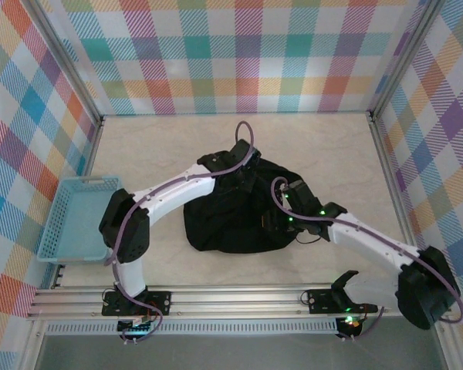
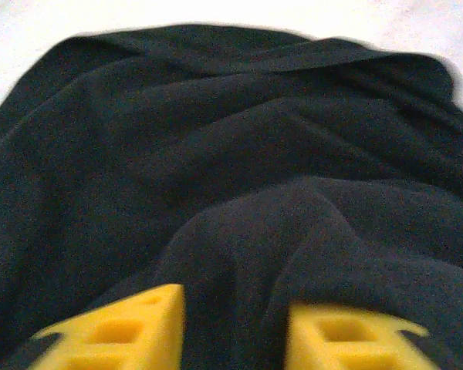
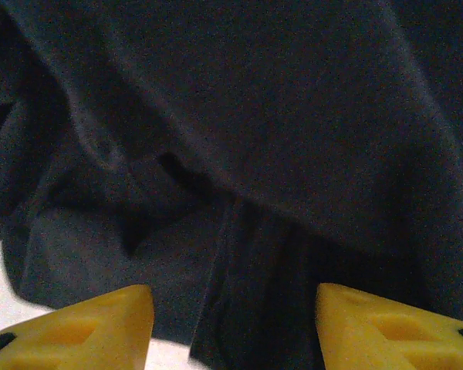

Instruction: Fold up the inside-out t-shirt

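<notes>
The inside-out t-shirt (image 1: pixel 224 223) lies as a rumpled black heap in the middle of the table. My left gripper (image 1: pixel 245 179) is held well above its far part and my right gripper (image 1: pixel 276 220) above its right side. In the left wrist view the left gripper (image 2: pixel 235 339) is open, its yellow fingers (image 2: pixel 131 331) apart with a raised ridge of t-shirt (image 2: pixel 239 154) below them. In the right wrist view the right gripper (image 3: pixel 235 327) is open wider, with a loose hanging fold of the t-shirt (image 3: pixel 278 154) under its fingers (image 3: pixel 378 331) and a bit of pale table below.
A light blue basket (image 1: pixel 92 183) sits at the left edge of the table (image 1: pixel 162 146). Plaid walls close in the back and both sides. A metal rail runs along the near edge with both arm bases.
</notes>
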